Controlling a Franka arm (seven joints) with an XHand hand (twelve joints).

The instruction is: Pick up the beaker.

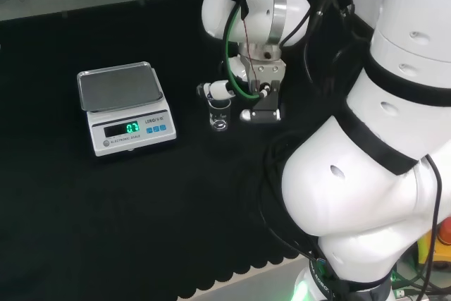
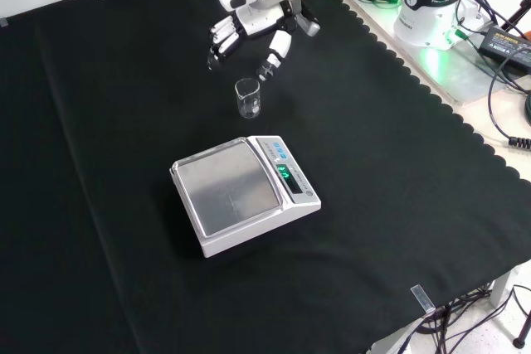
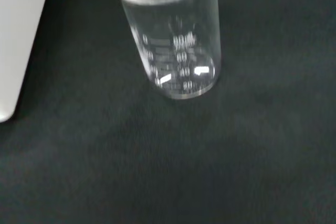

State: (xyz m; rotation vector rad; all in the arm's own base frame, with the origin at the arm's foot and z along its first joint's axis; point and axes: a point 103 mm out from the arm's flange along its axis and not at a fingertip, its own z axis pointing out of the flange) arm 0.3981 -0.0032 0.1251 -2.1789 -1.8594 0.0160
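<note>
- The beaker [image 2: 247, 98] is standing upright and empty on the black cloth [image 2: 116, 163], just beyond the scale [image 2: 242, 193] in the front view and to the scale's right in the head view.
- The hand [image 2: 249, 35] is hovering above and behind the beaker in the front view, fingers spread and relaxed, touching nothing.
- The beaker is looking small, light and rigid; its clear smooth wall is likely to be slippery, and breakable if it is glass.
- A sensible hold would be thumb against fingers across the cylindrical wall, about mid-height, below the rim.
- White graduation marks are showing on the beaker's wall in the wrist view, too blurred to read reliably.
- The scale's display is glowing green.
</note>
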